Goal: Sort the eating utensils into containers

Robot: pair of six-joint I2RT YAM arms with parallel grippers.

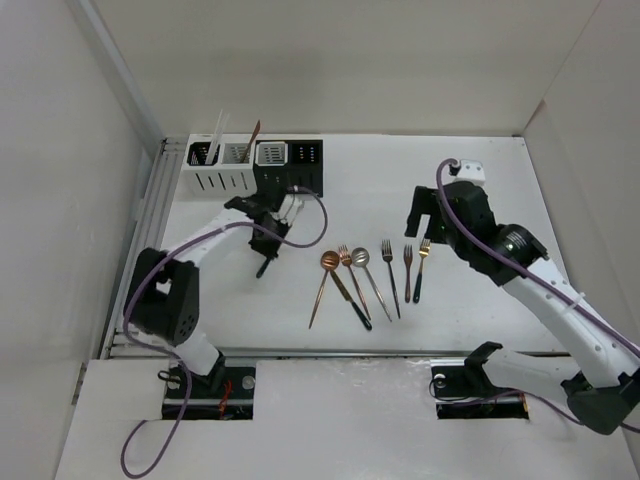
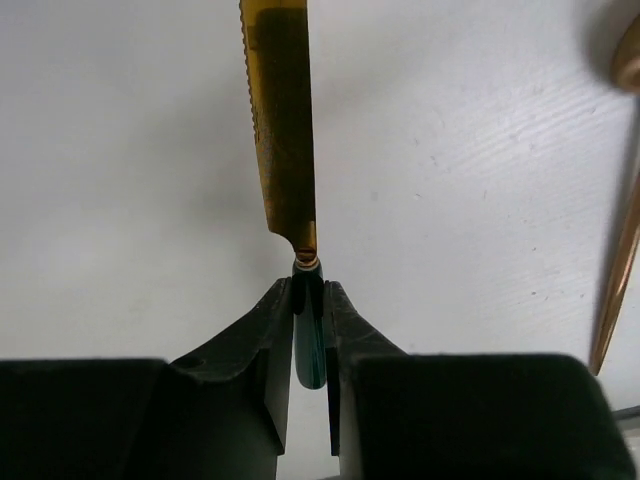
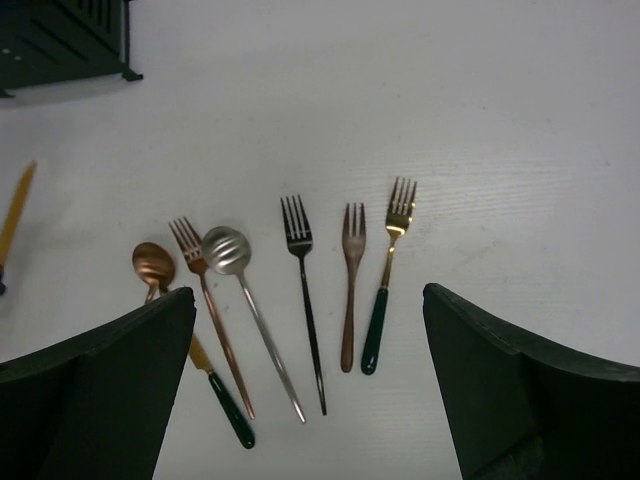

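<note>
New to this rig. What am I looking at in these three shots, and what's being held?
Two robot arms are bolted at the table's near edge. The big picture is from a fixed camera overhead; the other two are cameras on each wrist.

The left gripper has its jaws closed on the dark green handle of a gold knife, serrated blade pointing away.

The right gripper is open and empty, above loose cutlery: a gold fork with a green handle, a copper fork, a black fork, a silver spoon and more.

At the far left stand four perforated caddies, two white, two black; the white ones already hold some pieces.
</note>
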